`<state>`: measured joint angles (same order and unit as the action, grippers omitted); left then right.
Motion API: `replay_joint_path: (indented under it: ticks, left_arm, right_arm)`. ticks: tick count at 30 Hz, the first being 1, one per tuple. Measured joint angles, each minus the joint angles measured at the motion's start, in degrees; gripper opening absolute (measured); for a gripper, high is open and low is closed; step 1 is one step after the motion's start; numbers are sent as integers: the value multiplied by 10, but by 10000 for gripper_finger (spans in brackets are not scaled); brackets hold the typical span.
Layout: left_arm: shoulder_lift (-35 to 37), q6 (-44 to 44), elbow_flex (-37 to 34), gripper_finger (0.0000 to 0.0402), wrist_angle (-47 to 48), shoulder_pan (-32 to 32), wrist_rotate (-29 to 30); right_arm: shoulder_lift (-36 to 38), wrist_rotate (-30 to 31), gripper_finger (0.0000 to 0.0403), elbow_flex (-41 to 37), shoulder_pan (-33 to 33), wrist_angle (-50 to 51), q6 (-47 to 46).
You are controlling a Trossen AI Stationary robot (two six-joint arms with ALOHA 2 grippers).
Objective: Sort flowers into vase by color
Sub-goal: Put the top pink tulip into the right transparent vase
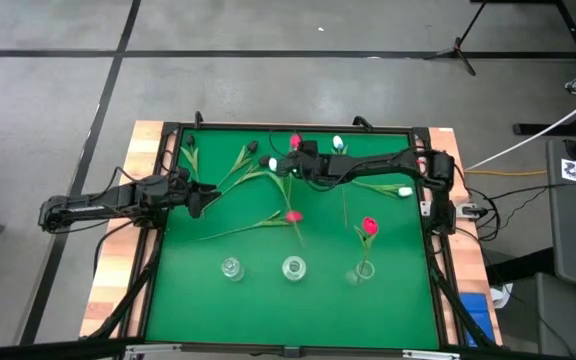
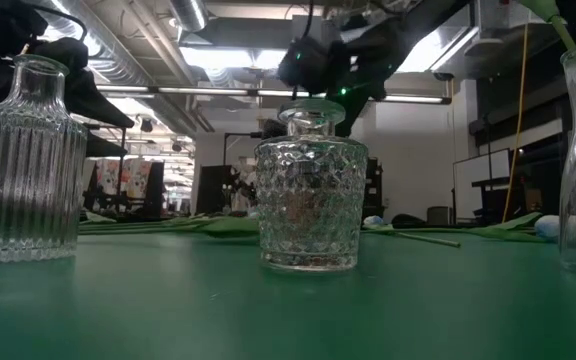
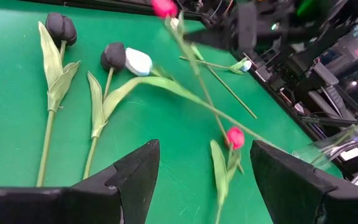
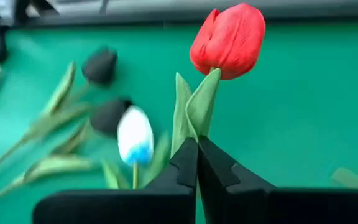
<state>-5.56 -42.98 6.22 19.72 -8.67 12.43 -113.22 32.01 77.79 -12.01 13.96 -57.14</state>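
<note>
green felt covers the table in the high view, with three glass vases in a row along the lower part of the frame: a left vase, a middle vase and a right vase that already has a red tulip standing in it. loose flowers lie scattered across the upper half of the felt. the right gripper reaches in from the right edge to the upper middle, and the left gripper sits at the left edge of the felt. in the low view the middle vase fills the centre, the ribbed left vase stands at the left, and stems lie flat behind them. in the left wrist view the left gripper has its fingers spread wide with nothing between them; black tulips lie in the upper left and a pink one at centre right. in the right wrist view the right gripper is pinched closed on the stem of a raised red tulip, with a white tulip and black ones on the felt beyond.
</note>
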Motion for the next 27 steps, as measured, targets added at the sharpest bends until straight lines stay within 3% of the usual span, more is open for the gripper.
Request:
replay_joint_path:
  ticks: [9, 27]
  left_arm:
    - [0, 9, 0, 246, 0, 0, 0]
    - [0, 10, 0, 246, 0, 0, 2]
  right_arm:
    - [47, 149, 3, 1, 17, -7, 89]
    - [199, 357, 1, 1, 101, -4, 274]
